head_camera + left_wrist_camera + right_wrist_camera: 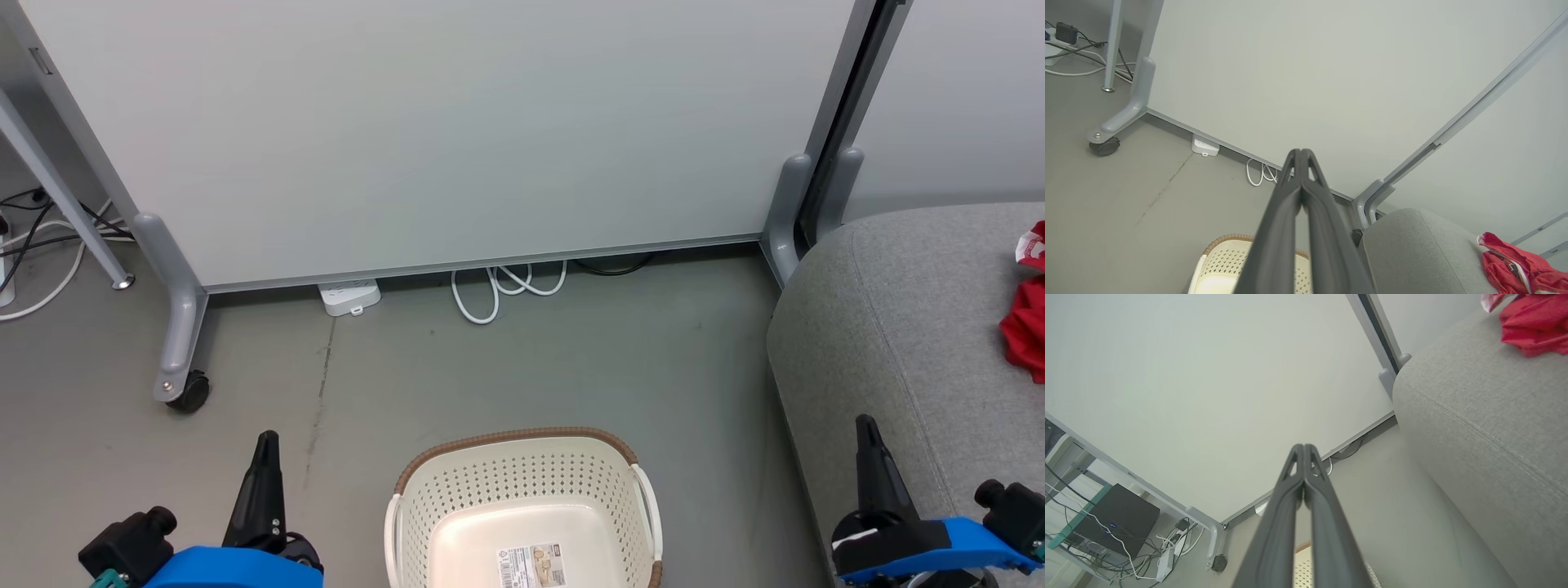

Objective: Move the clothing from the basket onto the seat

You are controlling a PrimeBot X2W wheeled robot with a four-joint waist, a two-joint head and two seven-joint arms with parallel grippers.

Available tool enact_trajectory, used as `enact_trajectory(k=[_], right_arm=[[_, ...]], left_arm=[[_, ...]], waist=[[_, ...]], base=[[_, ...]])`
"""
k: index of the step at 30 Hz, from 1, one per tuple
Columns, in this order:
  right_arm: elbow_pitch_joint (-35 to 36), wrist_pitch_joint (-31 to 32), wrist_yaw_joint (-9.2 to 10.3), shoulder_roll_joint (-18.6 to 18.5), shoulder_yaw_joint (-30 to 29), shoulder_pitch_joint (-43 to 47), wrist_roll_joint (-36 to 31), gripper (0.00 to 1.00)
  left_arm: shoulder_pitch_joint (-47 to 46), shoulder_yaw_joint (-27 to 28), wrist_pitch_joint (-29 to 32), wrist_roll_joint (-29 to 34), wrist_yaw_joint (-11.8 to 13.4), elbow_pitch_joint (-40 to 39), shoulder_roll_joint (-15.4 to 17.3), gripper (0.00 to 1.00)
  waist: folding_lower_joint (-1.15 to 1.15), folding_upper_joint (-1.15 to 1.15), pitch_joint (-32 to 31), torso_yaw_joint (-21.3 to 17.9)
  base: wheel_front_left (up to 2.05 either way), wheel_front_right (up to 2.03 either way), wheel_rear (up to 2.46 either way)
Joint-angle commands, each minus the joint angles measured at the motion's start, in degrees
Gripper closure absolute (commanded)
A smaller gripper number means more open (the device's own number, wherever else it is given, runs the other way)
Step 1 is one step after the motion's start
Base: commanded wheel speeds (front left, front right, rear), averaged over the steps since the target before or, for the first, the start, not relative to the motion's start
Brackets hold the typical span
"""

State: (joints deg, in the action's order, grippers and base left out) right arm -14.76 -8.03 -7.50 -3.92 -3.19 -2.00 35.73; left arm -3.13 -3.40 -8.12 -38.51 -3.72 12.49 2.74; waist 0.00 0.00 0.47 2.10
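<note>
Clothing [1027, 327] on seat [898, 310] — basket [522, 434] between left claw [265, 445], right claw [867, 426] (both closed)

Grey floor [571, 367] with cream basket [522, 482] and white power strip [349, 296]; grey seat [898, 327] with red clothing [1027, 327].

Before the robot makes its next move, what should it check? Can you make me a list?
1. Basket emptied: ok. No clothes in the part that shows, and the paper label on its floor lies bare.
2. Red clothing on the grey seat: ok.
3. Both garments there: cannot tell. The picture's edge cuts the red heap off.
4. Left gripper free: ok. It is shut, with nothing between its fingers.
5. Right gripper free: ok. It is shut and empty, above the seat's edge.
6. White cable out of the way: ok. It lies by the panel, apart from the basket.
</note>
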Motion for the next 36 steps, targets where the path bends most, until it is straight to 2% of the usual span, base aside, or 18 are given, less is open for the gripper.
enact_trajectory(k=[1, 36], right_arm=[[0.9, 0.7, 0.0, 0.1, -0.3, -1.6, 2.9, 1.0], [0.9, 7.1, 0.01, 0.5, -1.8, -3.1, 27.5, 1.0]], left_arm=[[-1.6, 0.9, 0.6, -2.7, -0.4, -0.6, 0.3, 1.0], [-2.5, 4.9, 6.9, -26.3, -2.0, 0.4, 0.5, 1.0]], waist=[[0.0, 0.0, 0.0, 0.0], [0.0, 0.0, -0.1, -0.8]], base=[[0.0, 0.0, 0.0], [0.0, 0.0, 0.0]])
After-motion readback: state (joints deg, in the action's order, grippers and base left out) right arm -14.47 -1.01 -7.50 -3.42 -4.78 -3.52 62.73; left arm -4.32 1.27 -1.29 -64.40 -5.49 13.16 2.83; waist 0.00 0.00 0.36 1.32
